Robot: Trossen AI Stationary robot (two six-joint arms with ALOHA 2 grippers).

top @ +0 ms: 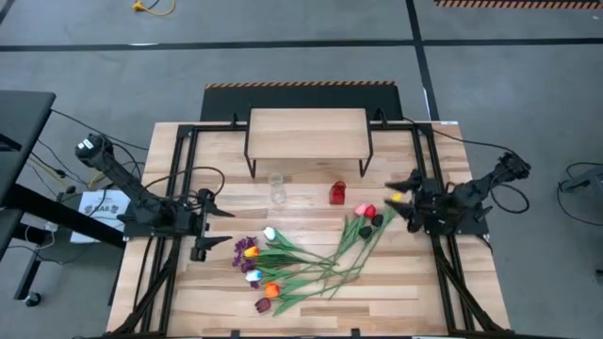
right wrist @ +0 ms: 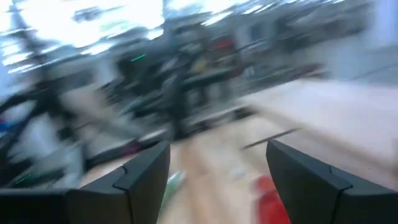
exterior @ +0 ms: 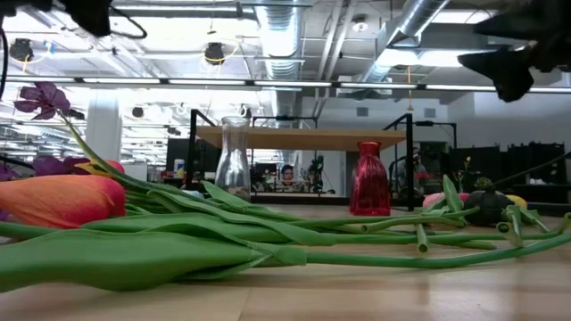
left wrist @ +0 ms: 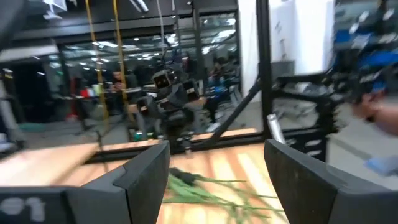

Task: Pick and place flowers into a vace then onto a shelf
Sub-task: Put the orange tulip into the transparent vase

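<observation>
The flowers point(top: 301, 262) lie in a loose heap on the tabletop, heads mostly toward the left, stems crossing; a few heads point(top: 369, 215) lie nearer my right gripper. In the low view the flowers point(exterior: 178, 236) fill the foreground. A clear glass vase point(top: 277, 188) and a small red vase point(top: 338, 193) stand upright in front of the shelf point(top: 306, 132). My left gripper point(top: 220, 229) hovers open at the heap's left end. My right gripper point(top: 403, 200) is open and raised at the heap's right, with a yellow head point(top: 397, 198) on the table below it. Both wrist views show nothing between the fingers.
Black metal frame rails point(top: 184, 188) run along both sides of the table under the arms. The shelf stands on thin black legs point(top: 251, 162) at the far side. Bare planks point(top: 311, 202) lie between the vases and the flowers. Cables trail off both table sides.
</observation>
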